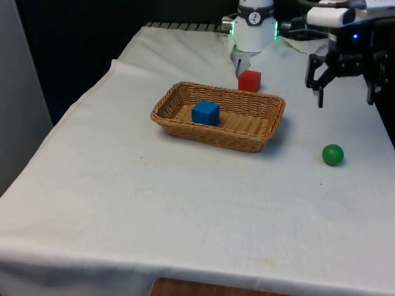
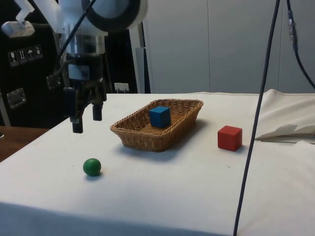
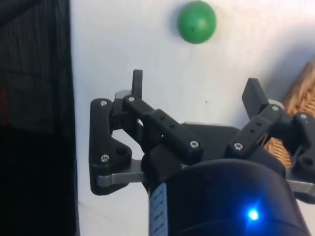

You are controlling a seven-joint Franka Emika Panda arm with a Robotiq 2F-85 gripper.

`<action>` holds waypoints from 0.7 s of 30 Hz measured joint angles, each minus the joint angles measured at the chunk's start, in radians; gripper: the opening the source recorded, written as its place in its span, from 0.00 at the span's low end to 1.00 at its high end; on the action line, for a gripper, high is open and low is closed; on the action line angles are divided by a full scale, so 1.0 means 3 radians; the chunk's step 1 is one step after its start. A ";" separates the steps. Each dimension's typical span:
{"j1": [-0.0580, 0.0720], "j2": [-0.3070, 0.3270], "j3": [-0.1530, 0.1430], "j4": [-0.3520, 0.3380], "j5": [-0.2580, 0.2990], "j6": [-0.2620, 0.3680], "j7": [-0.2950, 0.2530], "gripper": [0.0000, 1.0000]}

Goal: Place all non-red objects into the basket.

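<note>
White cloth (image 1: 185,209) covers our table; our gripper (image 2: 87,118) hangs above it with fingers spread, holding nothing, near the green ball (image 1: 332,154). We see the blue cube (image 1: 205,113) in the wicker basket (image 1: 247,139), the red cube (image 1: 249,81) just behind it.

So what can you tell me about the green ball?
The green ball is small, round and plain green, smooth with a dull shine, maybe painted wood. It lies alone on the white cloth, outside the basket, near the table edge at the front view's right. Nothing touches it but the cloth. The open gripper hangs above the table nearby.
</note>
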 measured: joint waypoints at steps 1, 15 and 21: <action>0.0003 0.0043 0.0027 0.0040 -0.0013 0.0000 0.0033 1.00; 0.0027 0.0480 0.0103 0.0387 -0.0060 -0.0040 0.0130 1.00; 0.0023 0.0573 0.0093 0.0447 -0.0060 -0.0057 0.0130 1.00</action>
